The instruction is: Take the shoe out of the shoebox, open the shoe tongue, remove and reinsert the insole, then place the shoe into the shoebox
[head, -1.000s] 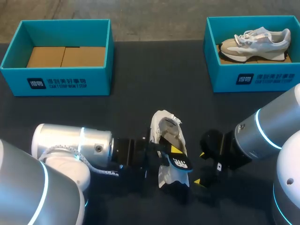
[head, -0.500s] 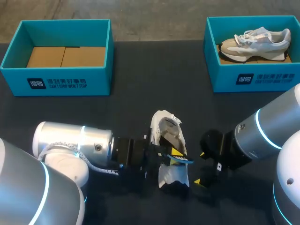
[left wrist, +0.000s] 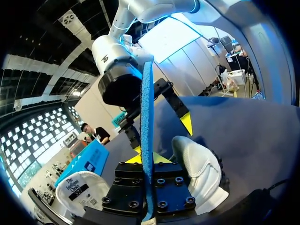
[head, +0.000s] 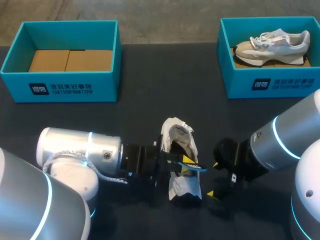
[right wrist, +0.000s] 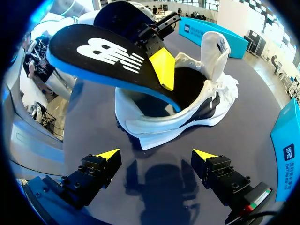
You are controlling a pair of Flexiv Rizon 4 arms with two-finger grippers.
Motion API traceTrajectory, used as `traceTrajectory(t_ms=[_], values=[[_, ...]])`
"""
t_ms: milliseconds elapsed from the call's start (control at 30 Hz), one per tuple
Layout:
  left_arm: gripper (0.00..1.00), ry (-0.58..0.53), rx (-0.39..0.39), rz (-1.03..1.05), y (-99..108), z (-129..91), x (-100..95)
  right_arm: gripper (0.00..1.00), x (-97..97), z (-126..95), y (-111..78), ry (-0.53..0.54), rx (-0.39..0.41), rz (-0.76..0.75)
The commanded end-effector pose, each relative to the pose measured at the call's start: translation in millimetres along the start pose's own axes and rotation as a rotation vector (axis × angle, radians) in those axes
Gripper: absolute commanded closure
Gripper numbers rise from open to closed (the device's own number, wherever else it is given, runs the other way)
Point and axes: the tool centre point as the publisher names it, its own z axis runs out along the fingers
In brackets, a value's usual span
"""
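A white shoe point(head: 180, 150) lies on the dark table near its front, tongue point(right wrist: 213, 49) pulled up and its mouth open. My left gripper point(head: 185, 162) comes in from the left and is shut on the black and blue insole point(head: 194, 168), held over the shoe's heel end. In the left wrist view the insole point(left wrist: 146, 103) stands edge-on between the fingers, with the shoe's heel point(left wrist: 197, 168) beside it. In the right wrist view the insole point(right wrist: 93, 56) slopes down into the shoe point(right wrist: 187, 110). My right gripper point(head: 214, 179) is open just right of the shoe, nothing between its fingertips point(right wrist: 107, 153).
A teal shoebox point(head: 60, 87) with cardboard inside stands at the back left. Another teal shoebox point(head: 272, 82) at the back right holds a second, grey and white shoe point(head: 272, 45). Dark table surface lies between the boxes and the arms.
My left gripper has shut tighter on the insole and turned it from nearly flat to edge-up, shifting slightly right over the shoe. The right arm has not moved.
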Motion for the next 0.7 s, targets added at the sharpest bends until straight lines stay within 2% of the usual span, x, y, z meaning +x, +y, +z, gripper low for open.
traceTrajectory(t_ms=[33,467,700], values=[[1.00,0.006,-0.021,-0.011,5.7,5.1,-1.3,0.00,1.7,-0.5,-0.4,-0.003,-0.001,0.001],[1.00,0.002,-0.121,-0.022,25.6,1.0,-3.0,0.00,1.7,-0.5,-0.4,-0.003,-0.001,0.001],[1.00,0.011,-0.119,-0.020,26.7,-0.3,-2.3,0.00,1.7,-0.5,-0.4,-0.003,-0.001,0.001]])
